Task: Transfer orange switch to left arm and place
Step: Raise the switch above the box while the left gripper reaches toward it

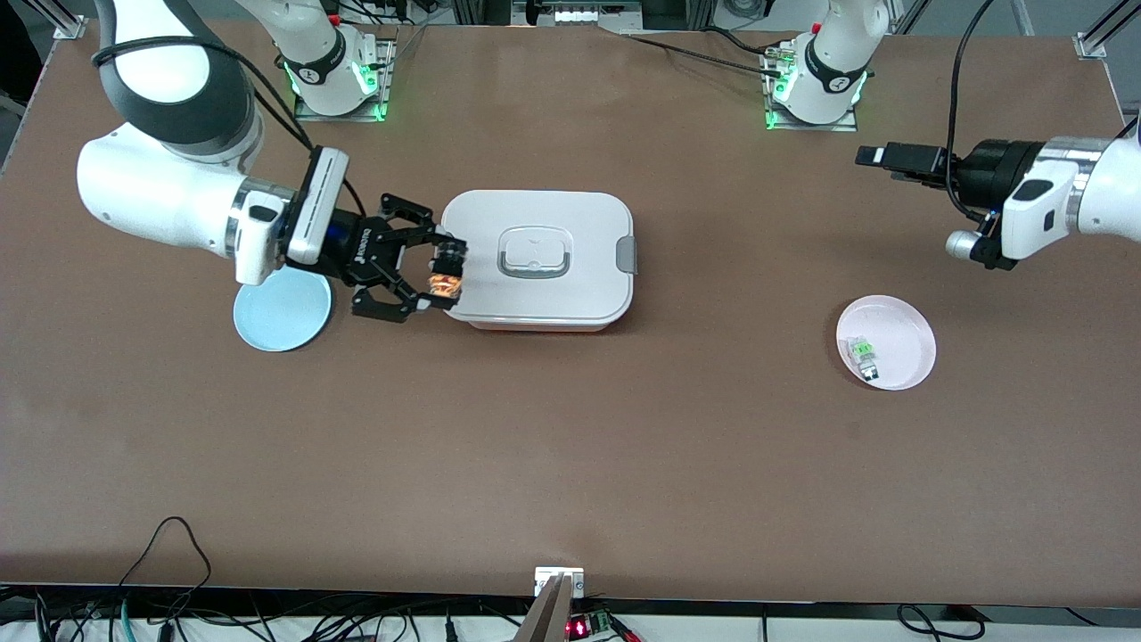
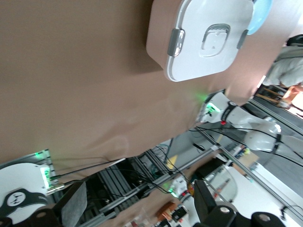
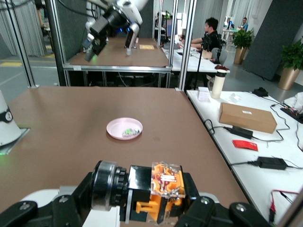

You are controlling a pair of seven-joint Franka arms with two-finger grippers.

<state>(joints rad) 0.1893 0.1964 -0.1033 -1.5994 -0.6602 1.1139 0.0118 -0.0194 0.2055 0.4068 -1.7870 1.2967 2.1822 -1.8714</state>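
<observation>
Right tool point(image 1: 439, 272) clamps orange switch point(image 1: 446, 272) over the box point(image 1: 570, 299) edge toward the right arm's end, long axis crossing the fingers. Left tool point(image 1: 878, 156) open, waiting above worktop point(image 1: 570, 464).

Brown table point(image 1: 570, 464), white side desk point(image 3: 265, 151) with cardboard carton point(image 3: 247, 117), potted plants point(image 3: 289, 61), seated worker point(image 3: 210, 35)

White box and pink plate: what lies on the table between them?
Nothing: the front view shows only bare table between the white box and the pink plate.
</observation>
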